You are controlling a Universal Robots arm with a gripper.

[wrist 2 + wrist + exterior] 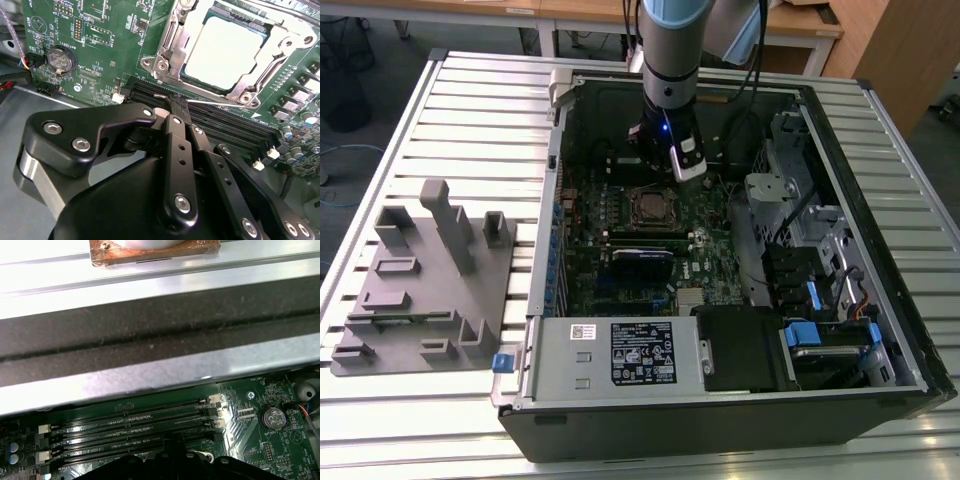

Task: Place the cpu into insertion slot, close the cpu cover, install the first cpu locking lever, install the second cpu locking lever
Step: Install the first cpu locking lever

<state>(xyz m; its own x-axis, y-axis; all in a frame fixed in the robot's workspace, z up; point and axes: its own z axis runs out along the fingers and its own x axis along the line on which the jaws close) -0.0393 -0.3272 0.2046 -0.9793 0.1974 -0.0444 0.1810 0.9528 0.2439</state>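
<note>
**CPU (225, 50) seated and covered; lever work unfinished**

CPU placement looks complete. In the second wrist view the chip lies flat inside the insertion slot (633, 205), its pale metal top showing through the window of the cpu cover (280, 50). The cover lies down over the chip's edges, so the first two steps appear to be done. In the exterior view the socket sits near the middle of the green board (100, 60), inside the open computer case (552, 110) on the slatted table (470, 120).

The levers are less certain. A thin silver locking lever (220, 103) runs along the socket edge nearest the memory slots (220, 122). It stands slightly apart from the frame rather than tucked under a catch, so I judge it is not yet latched. Another rod lies along an adjoining side of the frame, and I cannot tell whether it is locked.

The gripper (176, 105) is low over the board between the socket and the memory slots. Its black fingers are drawn together at the tips, right beside the end of that thin lever. Whether they pinch the lever or merely touch it cannot be told. At least one of the two lever steps seems to be left.
</note>
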